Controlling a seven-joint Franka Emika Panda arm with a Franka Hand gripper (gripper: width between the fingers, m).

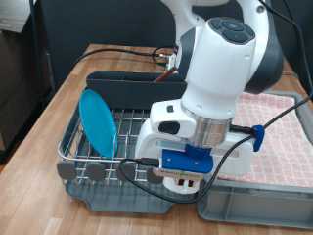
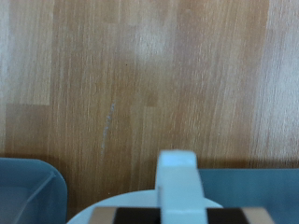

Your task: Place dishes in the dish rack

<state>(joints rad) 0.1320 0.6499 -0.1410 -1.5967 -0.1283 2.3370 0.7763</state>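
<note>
The light-blue plate (image 1: 98, 119) stands on edge in the silver wire dish rack (image 1: 127, 145), at the exterior view's left. My gripper (image 1: 183, 182) hangs low over the rack's front right corner, and the blue camera mount partly hides its fingers. In the wrist view a white block (image 2: 177, 183) juts up over a pale curved rim (image 2: 112, 205). That rim is the white cup's. The wooden spoon is in the caddy at the rack's back.
The rack's dark grey caddy (image 1: 117, 83) stands at its back. A grey crate (image 1: 256, 208) lined with red-and-white checked cloth (image 1: 279, 137) sits at the exterior view's right. Cables hang by the hand. Wooden tabletop (image 2: 149, 84) fills the wrist view, with blue-grey plastic corners (image 2: 28, 191) below.
</note>
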